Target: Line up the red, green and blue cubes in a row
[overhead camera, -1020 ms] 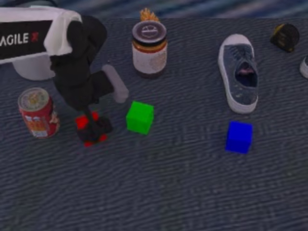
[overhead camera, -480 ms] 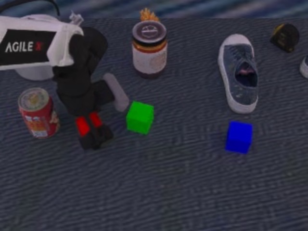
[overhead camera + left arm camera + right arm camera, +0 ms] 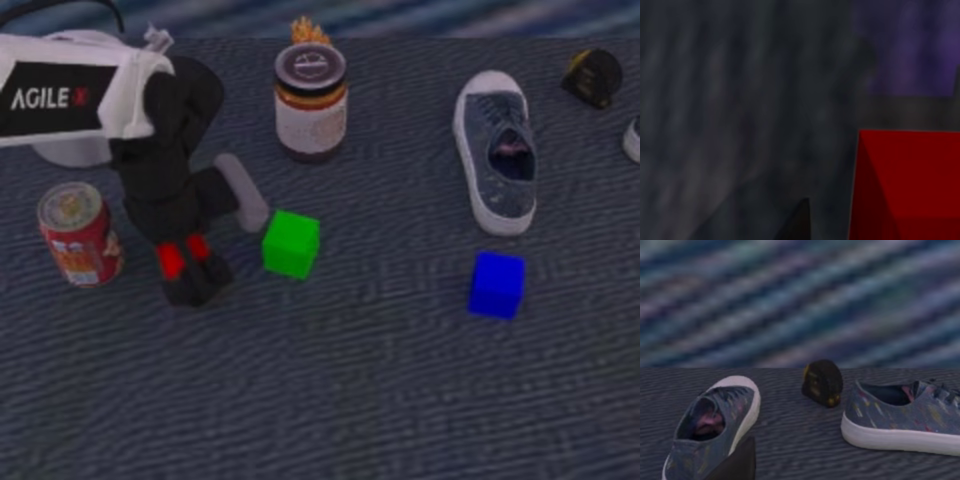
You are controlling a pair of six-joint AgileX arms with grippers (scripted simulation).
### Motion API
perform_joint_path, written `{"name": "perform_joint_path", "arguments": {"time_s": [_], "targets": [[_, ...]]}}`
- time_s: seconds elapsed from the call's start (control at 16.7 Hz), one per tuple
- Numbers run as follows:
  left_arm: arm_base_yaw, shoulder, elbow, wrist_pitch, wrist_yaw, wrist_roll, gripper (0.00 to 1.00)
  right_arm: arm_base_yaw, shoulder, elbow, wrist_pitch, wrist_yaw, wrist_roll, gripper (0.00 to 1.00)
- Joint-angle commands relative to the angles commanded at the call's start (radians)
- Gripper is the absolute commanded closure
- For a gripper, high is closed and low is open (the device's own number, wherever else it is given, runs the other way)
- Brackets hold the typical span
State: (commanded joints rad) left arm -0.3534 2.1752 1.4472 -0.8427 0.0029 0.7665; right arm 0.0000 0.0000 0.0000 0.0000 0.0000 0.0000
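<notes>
The red cube (image 3: 171,262) lies at the table's left, mostly hidden under my left gripper (image 3: 195,283), which is down over it. In the left wrist view the red cube (image 3: 910,175) looms close, and one dark fingertip (image 3: 801,220) stands apart from its side, so the gripper is open. The green cube (image 3: 291,243) sits just right of that gripper, apart from it. The blue cube (image 3: 497,285) rests farther right, below a shoe. My right gripper (image 3: 737,462) is parked out of the top view, near the shoes.
A red drink can (image 3: 80,233) stands left of the left gripper, and a labelled jar (image 3: 311,88) behind the green cube. A denim shoe (image 3: 495,150), a second shoe (image 3: 900,415) and a small black object (image 3: 592,77) occupy the far right.
The left arm sank and shifted a little toward the table's front. Red showed all round the fingers a second ago, now only on the arm's side. Green and blue cubes stayed put.
</notes>
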Motion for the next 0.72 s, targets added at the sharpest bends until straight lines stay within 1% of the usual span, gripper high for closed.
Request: {"name": "perform_joint_path", "arguments": {"time_s": [0.24, 0.3, 0.72], "targets": [[0.0, 0.0, 0.0, 0.0, 0.0, 0.0, 0.98, 0.0, 0.0, 0.0, 0.0, 0.0, 0.0, 0.0], [0.0, 0.0, 0.0, 0.0, 0.0, 0.0, 1.0, 0.0, 0.0, 0.0, 0.0, 0.0, 0.0, 0.0], [0.0, 0.0, 0.0, 0.0, 0.0, 0.0, 1.0, 0.0, 0.0, 0.0, 0.0, 0.0, 0.0, 0.0]]}}
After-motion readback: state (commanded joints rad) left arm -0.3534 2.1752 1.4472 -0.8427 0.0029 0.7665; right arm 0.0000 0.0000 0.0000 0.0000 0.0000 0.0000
